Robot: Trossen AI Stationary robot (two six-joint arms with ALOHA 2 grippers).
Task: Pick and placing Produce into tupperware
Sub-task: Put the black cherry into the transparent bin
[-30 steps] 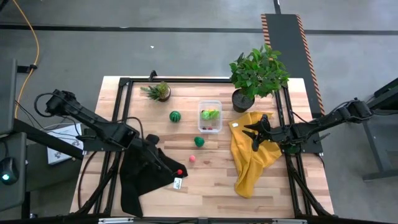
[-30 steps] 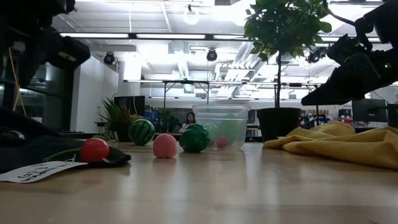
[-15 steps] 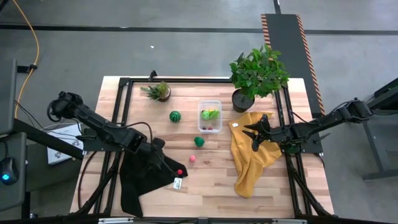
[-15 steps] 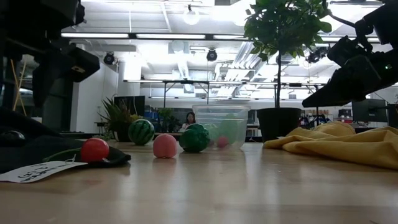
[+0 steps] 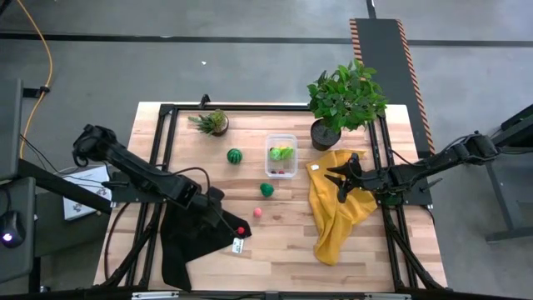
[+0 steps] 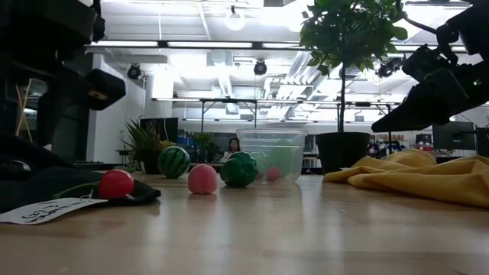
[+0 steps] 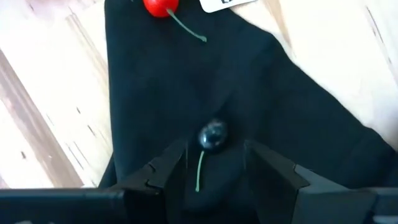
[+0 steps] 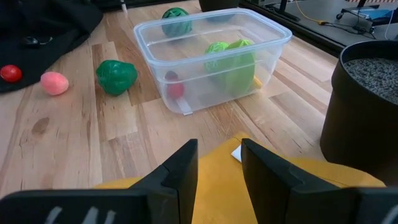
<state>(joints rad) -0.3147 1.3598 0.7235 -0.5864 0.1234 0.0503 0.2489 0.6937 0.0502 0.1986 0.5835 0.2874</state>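
The wooden surface (image 5: pixel 283 242) carries all items. The large potted plant (image 5: pixel 346 98) stands at the far right corner, its black pot (image 8: pixel 367 106) beside the tupperware. The black cloth (image 5: pixel 187 237) lies at the near left, with a white tag (image 5: pixel 237 245) at its edge; the yellow cloth (image 5: pixel 335 212) lies crumpled at the right. A small potted plant (image 5: pixel 212 122) stands at the far left.

The left arm reaches over the black cloth. The left pincer (image 7: pixel 214 168) is released, its fingers (image 7: pixel 165 171) spread either side of a small dark round piece (image 7: pixel 212 135) with a green stem, which lies on the cloth between them; contact cannot be determined. The right arm waits over the yellow cloth, and the right pincer (image 8: pixel 217 162) is released and holds nothing, pointing toward the tupperware.

The tupperware (image 5: pixel 281 155) sits at the centre far side, upright and without a lid. It contains a leafy light-green piece (image 8: pixel 236 59), a yellow piece (image 5: pixel 286 152) and a small red piece (image 8: pixel 175 88).

Outside the container: a striped melon (image 5: pixel 235 156) lies just to its left, apart from it; a green ball (image 5: pixel 266 190) lies near its front edge; a pink piece (image 5: pixel 257 212) lies nearer still; a red cherry (image 5: pixel 241 230) with a green stem rests on the black cloth edge, beside the tag.
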